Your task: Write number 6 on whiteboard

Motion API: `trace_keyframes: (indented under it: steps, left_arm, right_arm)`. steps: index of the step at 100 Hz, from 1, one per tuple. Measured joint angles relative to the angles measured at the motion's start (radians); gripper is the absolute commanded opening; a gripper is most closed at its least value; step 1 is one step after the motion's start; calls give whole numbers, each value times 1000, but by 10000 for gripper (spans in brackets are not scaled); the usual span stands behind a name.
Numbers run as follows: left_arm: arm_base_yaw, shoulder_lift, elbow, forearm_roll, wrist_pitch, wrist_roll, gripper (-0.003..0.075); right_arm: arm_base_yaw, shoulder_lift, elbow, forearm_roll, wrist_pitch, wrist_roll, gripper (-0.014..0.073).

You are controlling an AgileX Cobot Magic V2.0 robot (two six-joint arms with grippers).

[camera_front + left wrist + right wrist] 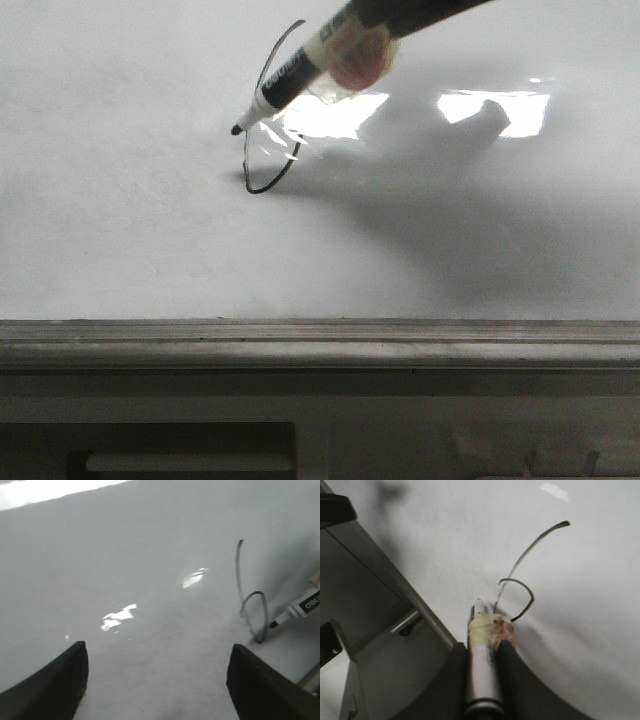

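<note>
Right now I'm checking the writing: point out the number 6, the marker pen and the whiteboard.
number 6 (268, 186), front view, bottom of its loop.
marker pen (290, 75), front view, black band near its tip.
whiteboard (120, 230), front view, bare surface.

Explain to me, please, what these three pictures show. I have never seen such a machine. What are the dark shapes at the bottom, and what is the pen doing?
This is a robot with two arms, and each arm ends in a gripper with two fingers. The front view looks forward at a whiteboard standing upright, with a grey ledge at its bottom edge. The other two pictures come from small cameras on the wrists, so the dark shapes at the bottom are the gripper fingers themselves.

The right gripper is shut on a marker pen, which has yellowish tape wrapped around it. The pen's tip is close to a black drawn line, the number 6: a long slanted curve with a small loop at its lower end. Whether the tip touches the board, I cannot tell.

The left gripper is open and holds nothing, in front of the board beside the drawing.
</note>
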Motion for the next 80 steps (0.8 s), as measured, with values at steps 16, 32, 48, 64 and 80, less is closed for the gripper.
trace_keyframes:
  steps: [16, 32, 48, 64, 80]
  left_arm:
    - [-135, 35, -6, -96, 44, 163, 478]
    - [-304, 118, -55, -109, 40, 200, 473]
    - [-469, 238, -110, -113, -12, 204, 473]
    - [-579, 351, -156, -113, -73, 206, 472]
    - [-610, 418, -192, -109, -94, 207, 421]
  right_arm:
    - [-9, -44, -8, -1, 95, 0, -43]
    - [-10, -46, -8, -2, 101, 0, -44]
    - [-10, -46, -17, 0, 113, 0, -44]
    - [-11, -46, -19, 2, 138, 0, -44]
    - [-11, -46, -19, 2, 143, 0, -44]
